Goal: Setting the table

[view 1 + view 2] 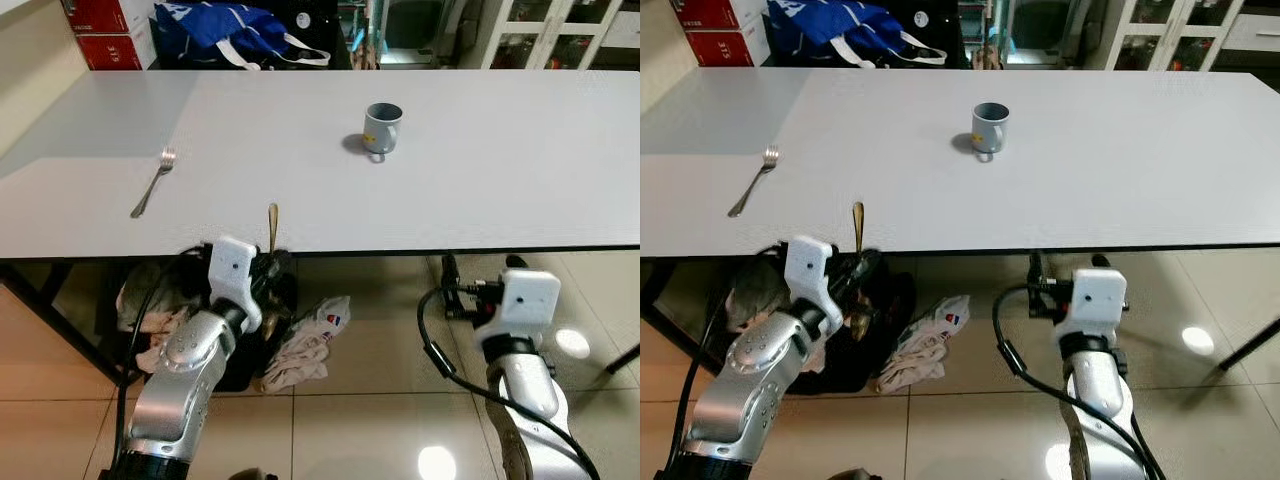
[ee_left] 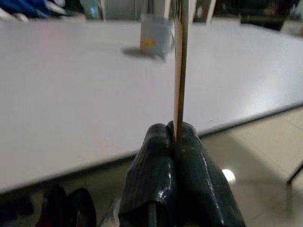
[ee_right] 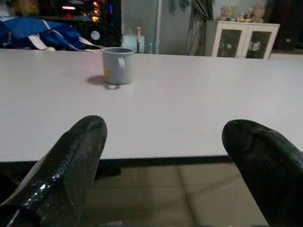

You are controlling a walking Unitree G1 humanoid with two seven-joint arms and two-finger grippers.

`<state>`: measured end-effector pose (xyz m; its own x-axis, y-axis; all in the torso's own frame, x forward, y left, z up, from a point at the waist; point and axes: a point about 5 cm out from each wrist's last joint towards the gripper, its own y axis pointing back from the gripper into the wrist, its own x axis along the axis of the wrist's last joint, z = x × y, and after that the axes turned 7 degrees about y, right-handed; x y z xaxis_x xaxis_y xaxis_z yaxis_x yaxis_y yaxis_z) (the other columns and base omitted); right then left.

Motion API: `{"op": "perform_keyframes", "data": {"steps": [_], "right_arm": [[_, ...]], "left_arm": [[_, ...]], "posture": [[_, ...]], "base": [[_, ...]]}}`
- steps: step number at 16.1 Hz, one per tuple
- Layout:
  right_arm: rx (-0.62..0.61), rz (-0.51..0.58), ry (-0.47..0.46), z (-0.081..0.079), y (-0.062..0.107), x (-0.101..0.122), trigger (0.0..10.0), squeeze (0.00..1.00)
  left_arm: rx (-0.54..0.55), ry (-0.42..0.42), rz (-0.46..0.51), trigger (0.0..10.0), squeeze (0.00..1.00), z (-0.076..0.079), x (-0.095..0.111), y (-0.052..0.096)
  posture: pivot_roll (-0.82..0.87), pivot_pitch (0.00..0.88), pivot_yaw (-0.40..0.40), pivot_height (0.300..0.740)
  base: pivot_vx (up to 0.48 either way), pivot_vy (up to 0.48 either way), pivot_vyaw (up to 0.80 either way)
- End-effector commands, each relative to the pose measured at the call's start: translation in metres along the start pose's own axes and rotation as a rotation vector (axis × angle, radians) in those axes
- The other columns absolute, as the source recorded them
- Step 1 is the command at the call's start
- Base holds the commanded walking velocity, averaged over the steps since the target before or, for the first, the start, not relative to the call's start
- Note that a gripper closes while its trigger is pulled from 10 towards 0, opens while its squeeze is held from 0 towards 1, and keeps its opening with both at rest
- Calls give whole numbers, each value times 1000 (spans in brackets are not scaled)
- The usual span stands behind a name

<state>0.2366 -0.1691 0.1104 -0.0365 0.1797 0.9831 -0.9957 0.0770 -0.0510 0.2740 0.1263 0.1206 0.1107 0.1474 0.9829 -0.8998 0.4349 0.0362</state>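
Observation:
A long white table [image 1: 500,170] stretches before me. On it a silver fork [image 1: 153,181] lies at the left, and a grey mug [image 1: 382,129] stands near the middle. My left gripper [image 1: 268,270] is at the table's front edge, shut on a thin golden utensil [image 1: 272,226] whose end points up over the tabletop. The left wrist view has the utensil's handle [image 2: 180,71] pinched between the fingers [image 2: 156,165], with the mug [image 2: 156,35] beyond. My right gripper [image 1: 482,268] hangs open just in front of the front edge, to the right, holding nothing.
A blue bag [image 1: 225,28] and red boxes [image 1: 105,30] sit beyond the table's far edge, with a white cabinet [image 1: 560,30] at the back right. Crumpled cloths and a dark bag [image 1: 305,345] lie on the tiled floor under the table.

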Motion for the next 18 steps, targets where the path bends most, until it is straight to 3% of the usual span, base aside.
{"op": "perform_keyframes", "data": {"steps": [1, 6, 11, 18], "right_arm": [[-1, 26, -2, 0, -3, 4, 10000, 0], [-24, 41, 6, 7, -4, 7, 10000, 0], [-5, 43, 7, 0, -8, 7, 10000, 0], [2, 41, 11, -3, -7, 6, 10000, 0]], "left_arm": [[-24, -23, 61, 0, 0, 8, 15, -5], [-28, -13, 49, 0, 0, 16, 15, -14], [-65, -40, 79, 0, 0, 21, 30, -24], [-105, -41, 84, 0, 0, 29, 34, -30]], "posture": [[-111, 4, 24, 727], [-124, 0, 23, 727], [-116, 0, 30, 727], [-128, 0, 36, 727]], "base": [[300, 0, 0], [454, 0, 0], [454, 0, 0], [459, 0, 0]]}}
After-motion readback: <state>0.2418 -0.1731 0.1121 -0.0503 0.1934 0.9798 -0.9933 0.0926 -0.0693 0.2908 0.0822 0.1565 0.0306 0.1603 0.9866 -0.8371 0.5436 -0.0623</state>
